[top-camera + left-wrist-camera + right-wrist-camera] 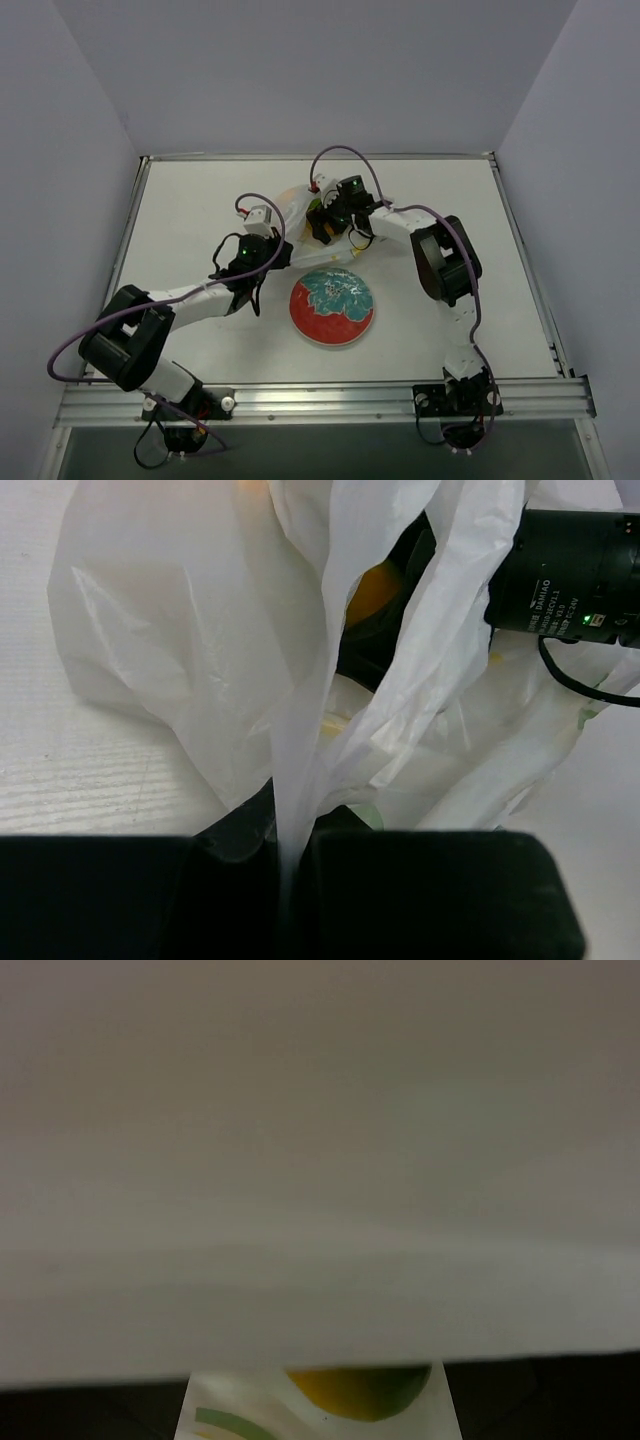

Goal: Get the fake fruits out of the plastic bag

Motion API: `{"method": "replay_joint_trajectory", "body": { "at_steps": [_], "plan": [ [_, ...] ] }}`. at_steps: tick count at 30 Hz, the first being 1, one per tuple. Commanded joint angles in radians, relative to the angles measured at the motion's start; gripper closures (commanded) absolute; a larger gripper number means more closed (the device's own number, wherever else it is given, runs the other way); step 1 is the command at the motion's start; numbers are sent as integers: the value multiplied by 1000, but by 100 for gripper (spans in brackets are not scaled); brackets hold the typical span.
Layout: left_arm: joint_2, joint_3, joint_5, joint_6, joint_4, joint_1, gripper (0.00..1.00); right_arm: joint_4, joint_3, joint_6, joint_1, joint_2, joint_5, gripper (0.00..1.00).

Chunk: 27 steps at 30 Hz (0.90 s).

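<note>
While both my arms reach to the middle of the bench (180, 210), its pale matte top shows a faint fine grain up close, a metal rail (320, 395) runs along the near edge, and plain lilac-grey walls (320, 70) close in the far side and both flanks. Near my bases sits a round plate (332, 306), red at the rim with a teal flower pattern.

Much is hidden. From above, the plastic bag (292, 205) lies mostly under my two wrists, just beyond the plate. My right wrist view is almost wholly filled by a blurred grey-white sheet pressed close to the lens. Only a strip at the bottom is clear, where one of the fake fruits (358, 1392) shows cut off, a smooth glossy curve shading from yellow to green. My right gripper (318, 1415) is spread, its dark fingers standing well apart in the two bottom corners, and I cannot tell whether it touches that fruit.

My left gripper (290, 865) is pressed together on a gathered fold of the bag, thin, crinkly and translucent white. Through the gaping mouth an orange-yellow fruit glows, inside the bag, beside the black cylinder (575, 575) of my right arm.
</note>
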Motion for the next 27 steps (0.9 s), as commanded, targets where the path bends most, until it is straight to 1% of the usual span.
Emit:
{"method": "replay_joint_trajectory", "body": {
  "at_steps": [1,2,3,4,5,6,7,8,11,13,17,20,23,26,27],
  "plan": [
    [24,60,21,-11,43,11,98,-4,26,-6,-3,6,-38,20],
    [36,60,26,-12,47,14,98,25,20,-1,-1,-6,-29,29],
    [42,59,32,-15,54,18,98,49,8,14,-1,-20,-6,35],
    [47,59,35,-18,57,18,98,78,-29,22,-1,-57,3,44],
    [49,59,35,-20,59,19,98,132,-49,31,-1,-78,12,57],
    [49,57,37,-20,62,18,98,152,-66,40,-3,-98,22,58],
    [50,54,37,-20,65,18,98,172,-95,53,-1,-141,32,62],
    [47,53,37,-20,67,19,98,190,-106,57,0,-163,39,69],
    [42,50,38,-20,70,19,98,189,-135,65,11,-230,57,73],
    [39,46,37,-23,73,18,98,174,-144,76,17,-259,69,73],
    [29,39,32,-32,77,18,98,189,-225,129,48,-364,130,72],
    [12,28,38,-41,91,18,98,162,-261,158,77,-425,167,72],
    [-2,16,43,-48,105,16,98,143,-333,175,105,-500,201,72],
    [-19,7,38,-49,103,18,98,164,-438,227,146,-610,230,72],
    [-23,4,37,-48,102,16,98,171,-503,253,164,-641,256,72]
  ]
}}
